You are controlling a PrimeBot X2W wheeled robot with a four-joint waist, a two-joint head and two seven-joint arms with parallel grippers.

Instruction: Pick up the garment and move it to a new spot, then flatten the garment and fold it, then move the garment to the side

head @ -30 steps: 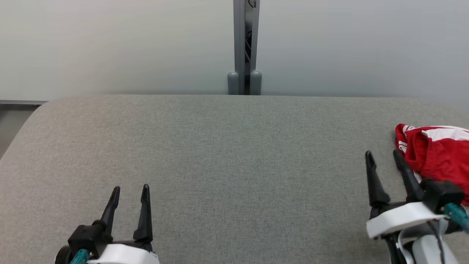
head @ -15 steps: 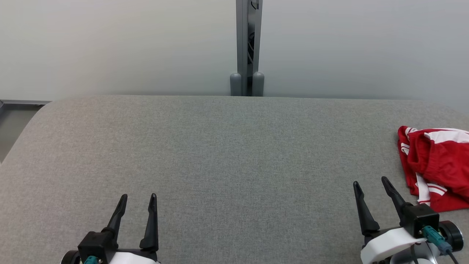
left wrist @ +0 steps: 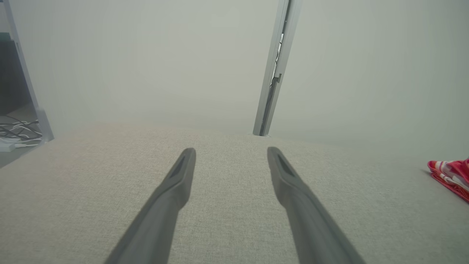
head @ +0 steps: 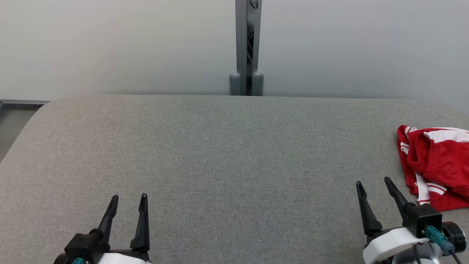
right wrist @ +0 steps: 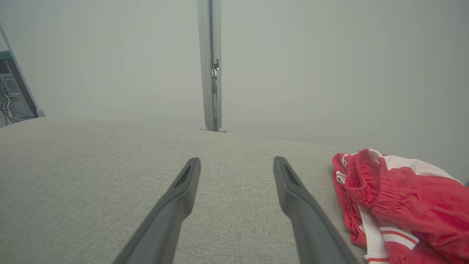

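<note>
Red garment [head: 438, 161] bunched at the right end of the grey desk [head: 227, 154]
The red-and-white garment lies crumpled on the fabric surface, just to the right of the right hand [head: 373, 181] and not touching it. The left hand [head: 129, 196] is at the near left, well apart from the garment. Both hands have their fingers spread and hold nothing.

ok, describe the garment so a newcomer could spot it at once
Start from the wide grey fabric table and go to its right edge. There, just beyond the open right gripper, lies the garment: a bunched red heap with white stripes, the only red thing in sight.
</note>
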